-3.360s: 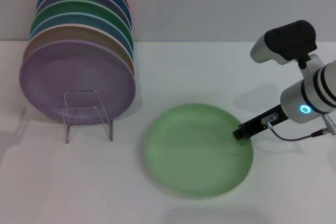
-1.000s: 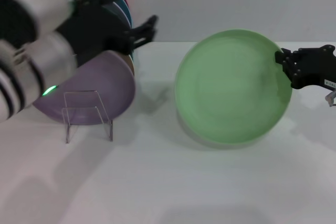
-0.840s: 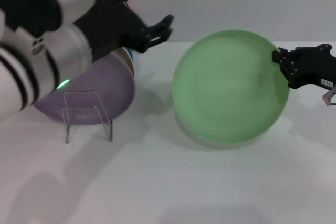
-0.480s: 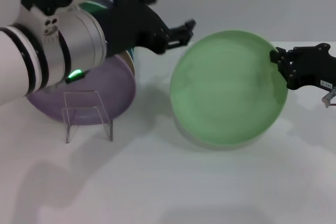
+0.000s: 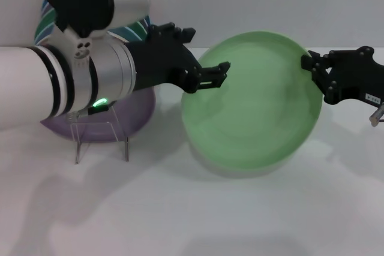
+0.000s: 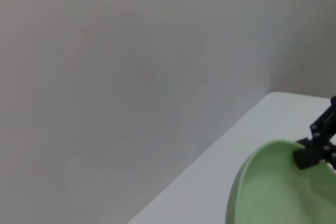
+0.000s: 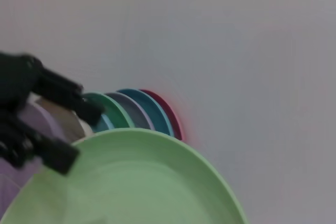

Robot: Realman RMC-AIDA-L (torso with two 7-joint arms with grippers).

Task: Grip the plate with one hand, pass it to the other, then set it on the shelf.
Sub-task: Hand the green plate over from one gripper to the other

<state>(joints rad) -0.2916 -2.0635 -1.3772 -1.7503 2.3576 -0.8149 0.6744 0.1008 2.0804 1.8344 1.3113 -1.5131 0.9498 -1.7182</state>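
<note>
The pale mint-green plate (image 5: 252, 112) hangs tilted above the table. My right gripper (image 5: 314, 71) is shut on its right rim. My left gripper (image 5: 207, 67), with the green light on its wrist, is open. Its fingers (image 5: 215, 75) reach to the plate's left rim; I cannot tell if they touch it. The metal wire shelf (image 5: 102, 133) stands on the table at the left, below my left arm. The left wrist view shows the plate (image 6: 273, 192) and the right gripper (image 6: 317, 148) on its rim. The right wrist view shows the plate (image 7: 131, 182) and the left gripper's fingers (image 7: 47, 103).
A row of upright coloured plates stands behind the shelf, with a lilac plate (image 5: 135, 109) in front, mostly hidden by my left arm. They also show in the right wrist view (image 7: 142, 108). The white table (image 5: 192, 214) stretches in front, and a plain wall is behind.
My left arm has swung right, from over the plate row to the mint-green plate's left rim. The right gripper has carried the plate a little to the left.
</note>
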